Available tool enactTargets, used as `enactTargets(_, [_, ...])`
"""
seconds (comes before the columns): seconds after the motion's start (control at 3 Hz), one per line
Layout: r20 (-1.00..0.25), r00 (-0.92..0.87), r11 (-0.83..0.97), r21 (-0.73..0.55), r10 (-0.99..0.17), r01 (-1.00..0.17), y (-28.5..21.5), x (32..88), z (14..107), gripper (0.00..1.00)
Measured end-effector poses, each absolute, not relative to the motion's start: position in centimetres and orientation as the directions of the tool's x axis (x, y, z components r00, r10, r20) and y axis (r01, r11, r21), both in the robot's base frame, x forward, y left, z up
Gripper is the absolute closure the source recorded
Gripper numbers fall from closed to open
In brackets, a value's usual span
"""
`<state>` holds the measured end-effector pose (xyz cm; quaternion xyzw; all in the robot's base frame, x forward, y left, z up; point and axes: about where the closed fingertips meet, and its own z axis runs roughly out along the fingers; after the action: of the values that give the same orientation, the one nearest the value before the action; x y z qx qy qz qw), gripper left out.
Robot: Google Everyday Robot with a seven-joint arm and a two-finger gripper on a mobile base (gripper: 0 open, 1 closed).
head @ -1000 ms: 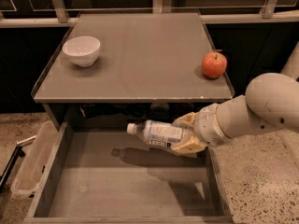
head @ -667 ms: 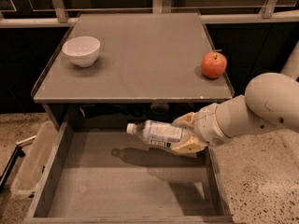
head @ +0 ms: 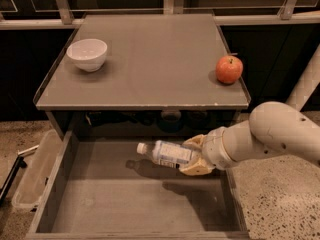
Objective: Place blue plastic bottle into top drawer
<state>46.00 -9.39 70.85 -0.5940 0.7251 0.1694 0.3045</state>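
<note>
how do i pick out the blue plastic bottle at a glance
Below the grey tabletop the top drawer stands open. Over it, the gripper holds the blue plastic bottle sideways. Clear with a white cap, unlike the bowl and apple up top.

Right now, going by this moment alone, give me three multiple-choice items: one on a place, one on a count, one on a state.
1. Where is the blue plastic bottle?
A. on a shelf
B. in the gripper, above the top drawer
C. in a sink

2. How many things stand on the tabletop?
A. two
B. none
C. four

3. The top drawer is:
A. shut
B. pulled open and full of cups
C. pulled open, its bottom bare

Answers:
1 B: the gripper clamps the bottle's base over the open tray.
2 A: only a white bowl and an apple stand there.
3 C: flat grey bottom shows under the bottle.
</note>
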Motion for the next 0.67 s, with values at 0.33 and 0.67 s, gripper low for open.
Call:
enactTargets(0.33, [-0.663,-0.140,0.276,-0.104,-0.735,-0.955,-9.5,46.3,67.0,1.00])
enactTargets(0.67, [-0.690,-0.167,0.309,-0.086,-0.705,-0.947,-8.8,46.6,63.6,1.00])
